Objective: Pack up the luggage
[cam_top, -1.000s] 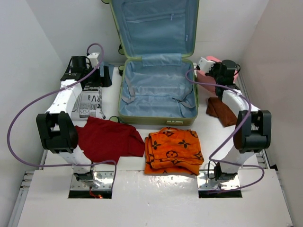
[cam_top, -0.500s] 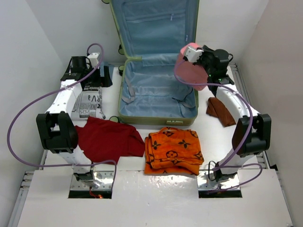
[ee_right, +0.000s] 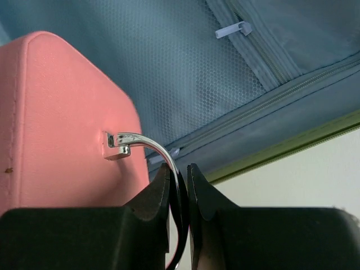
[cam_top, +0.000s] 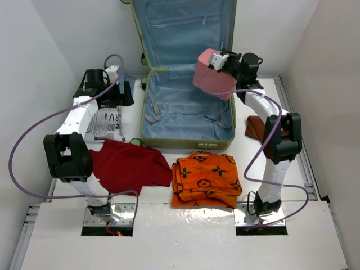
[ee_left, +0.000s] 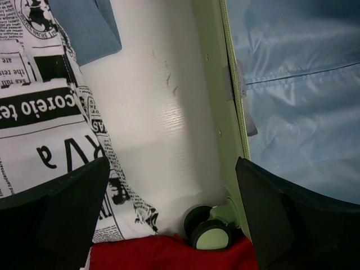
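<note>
Right wrist view: right gripper (ee_right: 178,174) was pinched tight on the handle (ee_right: 147,147) of the pink case (ee_right: 56,112)!
Pink case: hung in the air over the right rear of the open luggage (cam_top: 169,112), above its blue lining.
Left gripper (ee_left: 171,194): spread wide, holding nothing, over the table (ee_left: 163,112) between a newspaper-print cloth and the luggage's green wall, near a wheel (ee_left: 212,233).
Luggage: lay open at the table's far middle, lid upright.
Near edge: red cloth (cam_top: 129,163), orange patterned scarf (cam_top: 205,177).

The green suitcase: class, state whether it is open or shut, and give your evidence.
Open: the suitcase lies flat with its lid raised at the back, showing the blue lining inside.
</note>
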Robot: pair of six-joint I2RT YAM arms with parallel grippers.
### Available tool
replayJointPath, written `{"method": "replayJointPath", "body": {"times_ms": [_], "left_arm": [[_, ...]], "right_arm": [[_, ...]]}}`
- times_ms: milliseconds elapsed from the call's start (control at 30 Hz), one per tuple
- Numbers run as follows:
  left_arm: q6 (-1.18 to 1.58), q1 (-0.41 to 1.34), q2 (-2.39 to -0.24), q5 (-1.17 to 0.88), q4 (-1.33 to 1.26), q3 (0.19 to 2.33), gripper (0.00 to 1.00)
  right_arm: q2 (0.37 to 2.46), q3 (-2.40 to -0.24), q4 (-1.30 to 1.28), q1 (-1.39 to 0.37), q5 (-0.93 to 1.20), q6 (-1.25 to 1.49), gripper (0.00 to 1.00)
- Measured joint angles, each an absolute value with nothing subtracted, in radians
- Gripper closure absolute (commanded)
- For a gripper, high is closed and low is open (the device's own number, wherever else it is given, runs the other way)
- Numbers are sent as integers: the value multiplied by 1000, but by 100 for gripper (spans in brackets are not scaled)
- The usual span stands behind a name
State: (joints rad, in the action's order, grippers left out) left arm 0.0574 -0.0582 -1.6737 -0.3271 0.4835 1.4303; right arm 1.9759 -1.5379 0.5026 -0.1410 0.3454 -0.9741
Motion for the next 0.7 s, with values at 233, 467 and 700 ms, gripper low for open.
{"method": "replayJointPath", "body": {"times_ms": [233,467,700], "left_arm": [[57,-58,-1674,-328,482,1429,0],[57,-58,-1676,-328,482,1429,0],[57,-58,-1697,-327,482,1429,0]], "right_arm": [[2057,-1611,588,-109,444,-911,100],[2077,-1631,609,-127,492,-829,100],[2089,-1631,612,-204,546,-747,100]]}}
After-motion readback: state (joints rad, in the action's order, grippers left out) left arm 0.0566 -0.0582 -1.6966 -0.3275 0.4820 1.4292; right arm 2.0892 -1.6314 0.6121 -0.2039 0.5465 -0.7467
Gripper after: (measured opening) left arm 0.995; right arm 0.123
